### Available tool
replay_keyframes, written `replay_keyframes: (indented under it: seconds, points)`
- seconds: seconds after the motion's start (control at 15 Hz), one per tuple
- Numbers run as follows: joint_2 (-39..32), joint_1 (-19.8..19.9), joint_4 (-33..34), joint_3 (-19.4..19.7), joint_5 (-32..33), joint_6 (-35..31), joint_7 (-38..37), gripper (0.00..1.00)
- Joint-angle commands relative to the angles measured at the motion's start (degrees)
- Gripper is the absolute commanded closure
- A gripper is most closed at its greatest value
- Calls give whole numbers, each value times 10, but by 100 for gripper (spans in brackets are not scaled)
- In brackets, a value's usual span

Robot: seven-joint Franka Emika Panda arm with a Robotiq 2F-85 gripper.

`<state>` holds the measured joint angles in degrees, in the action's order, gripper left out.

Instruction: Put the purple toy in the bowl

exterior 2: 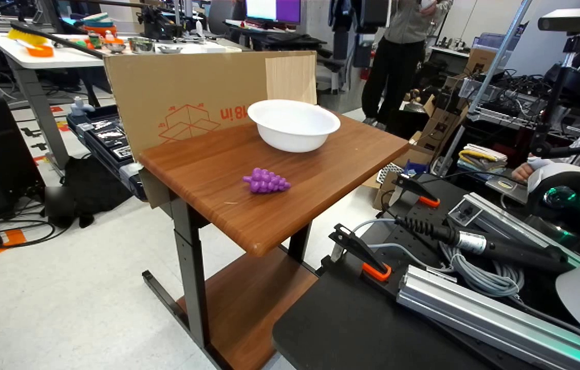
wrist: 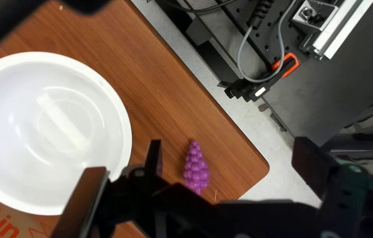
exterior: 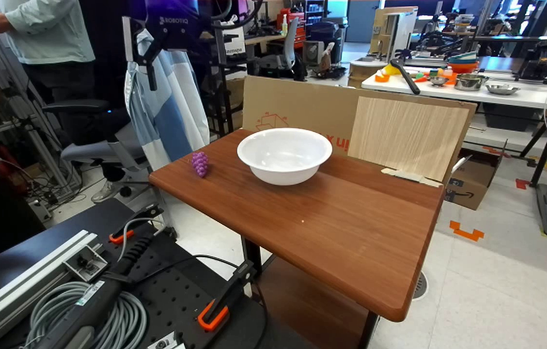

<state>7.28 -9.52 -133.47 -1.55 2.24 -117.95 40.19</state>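
The pincer (wrist: pixel 226 156) hangs up high, spread wide, and the purple toy grapes (exterior 2: pixel 266 181) lie on the brown table (exterior 2: pixel 325 164) near a corner, close to the big white bowl (exterior 2: pixel 295 140) but not touching it.

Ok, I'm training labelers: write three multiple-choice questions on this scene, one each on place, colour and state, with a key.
1. Where does the purple toy lie?
A) On the floor
B) On the table, beside the bowl
C) Inside the bowl

2. What colour is the bowl?
A) White
B) Green
C) Black

3. The gripper is:
A) Shut on the toy
B) Shut, holding nothing
C) Open

1 B: both exterior views show table surface between them.
2 A: every view shows it white.
3 C: the wrist view shows its jaws wide apart.
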Motion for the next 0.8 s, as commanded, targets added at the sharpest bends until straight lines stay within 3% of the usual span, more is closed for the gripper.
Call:
replay_keyframes:
  seconds: [0.0, 0.73]
  points:
    - [-10, 2, 19, -16, -4, 2, 15, 0]
    - [-304, 0, 245, -69, 27, 40, -76, 0]
